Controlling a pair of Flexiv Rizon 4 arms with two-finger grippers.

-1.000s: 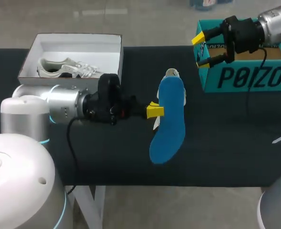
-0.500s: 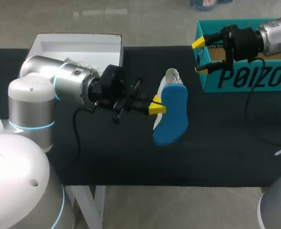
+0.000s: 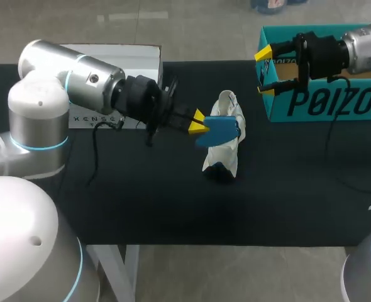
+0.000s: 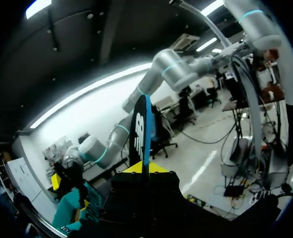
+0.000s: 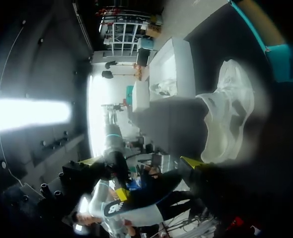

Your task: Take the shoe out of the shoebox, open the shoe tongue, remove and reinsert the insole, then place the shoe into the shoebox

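Insole (image 3: 222,129) pinched edge-on in left gripper (image 3: 198,123), shoe (image 3: 226,157) on the table well below (reinsertion, probably); next, hand it to the right gripper. Right gripper (image 3: 265,70) gapes empty.

Head view evenly lit from overhead; black table (image 3: 286,207) dim, shadows soft; white shoe (image 3: 226,151) bright against it; wrist views mostly dark, harsh white glare from above; shoe washed pale in right wrist view.
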